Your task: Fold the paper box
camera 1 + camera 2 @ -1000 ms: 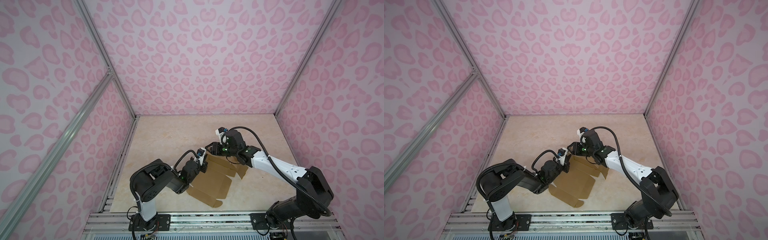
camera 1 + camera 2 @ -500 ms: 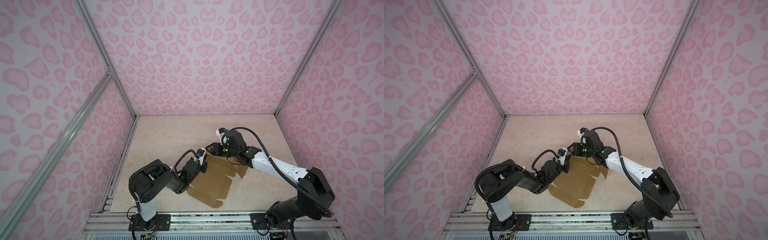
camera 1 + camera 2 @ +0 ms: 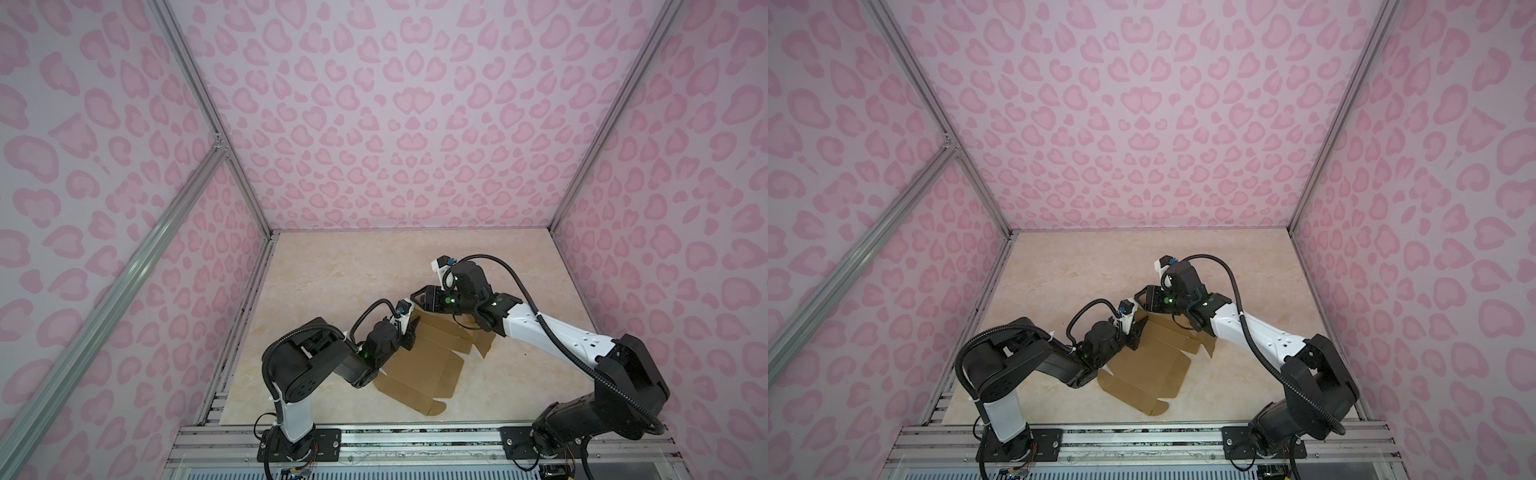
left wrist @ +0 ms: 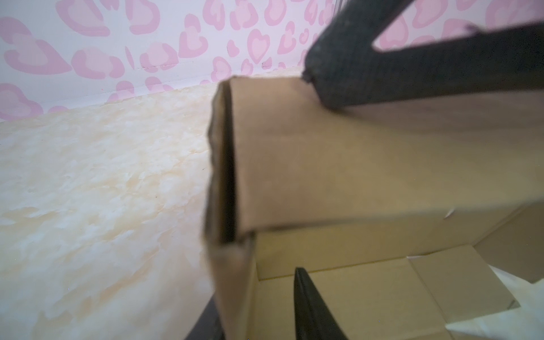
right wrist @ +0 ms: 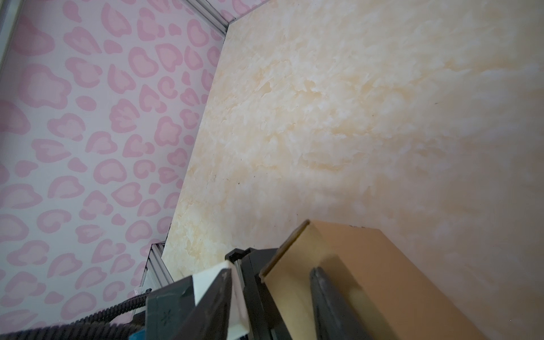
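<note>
Left gripper (image 3: 409,332) straddles a raised wall of the paper box (image 3: 419,368), fingers (image 4: 309,306) open, box lies part-folded near the counter's (image 3: 353,282) front edge at mid-width, right gripper (image 3: 417,301) sits at its back-edge side, fingers (image 4: 338,73) apart, one resting on the folded-over flap.

No readable text or labels appear anywhere.
</note>
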{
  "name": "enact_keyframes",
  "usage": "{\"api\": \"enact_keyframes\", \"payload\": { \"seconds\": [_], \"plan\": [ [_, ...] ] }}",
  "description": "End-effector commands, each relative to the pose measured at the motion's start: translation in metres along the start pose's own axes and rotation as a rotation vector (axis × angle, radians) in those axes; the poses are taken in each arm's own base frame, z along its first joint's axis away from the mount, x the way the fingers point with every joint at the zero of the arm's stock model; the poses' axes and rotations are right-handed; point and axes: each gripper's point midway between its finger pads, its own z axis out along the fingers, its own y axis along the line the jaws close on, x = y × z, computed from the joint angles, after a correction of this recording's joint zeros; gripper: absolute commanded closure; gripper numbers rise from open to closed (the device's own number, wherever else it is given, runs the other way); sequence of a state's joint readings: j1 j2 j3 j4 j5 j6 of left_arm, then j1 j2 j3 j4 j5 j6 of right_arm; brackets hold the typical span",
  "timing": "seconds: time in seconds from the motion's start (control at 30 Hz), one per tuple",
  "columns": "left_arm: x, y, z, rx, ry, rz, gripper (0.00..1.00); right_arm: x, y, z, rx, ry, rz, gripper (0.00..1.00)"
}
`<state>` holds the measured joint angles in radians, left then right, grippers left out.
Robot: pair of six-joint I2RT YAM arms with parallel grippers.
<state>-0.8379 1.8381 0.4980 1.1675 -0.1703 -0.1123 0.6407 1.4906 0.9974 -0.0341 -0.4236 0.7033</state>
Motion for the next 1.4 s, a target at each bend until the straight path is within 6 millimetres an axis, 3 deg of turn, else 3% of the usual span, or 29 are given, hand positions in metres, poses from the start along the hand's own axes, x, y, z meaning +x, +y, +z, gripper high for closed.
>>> {"api": "enact_keyframes", "payload": {
  "seconds": [0.0,0.33,0.83,1.37],
  "plan": [
    [-0.008,0.006,0.004,-0.035,-0.028,0.004,0.66,0.013,-0.01,0.004,0.028,0.039,0.01,0.53],
    [-0.012,0.014,0.0,-0.047,-0.05,-0.02,0.73,0.014,-0.011,0.003,0.028,0.04,0.008,0.53],
    [-0.017,0.02,0.005,-0.058,-0.045,0.0,0.97,0.016,-0.012,0.003,0.028,0.037,0.013,0.53],
    [-0.013,0.044,-0.007,-0.317,-0.001,0.104,0.97,0.015,-0.008,0.004,0.023,0.037,0.01,0.53]
  ]
}}
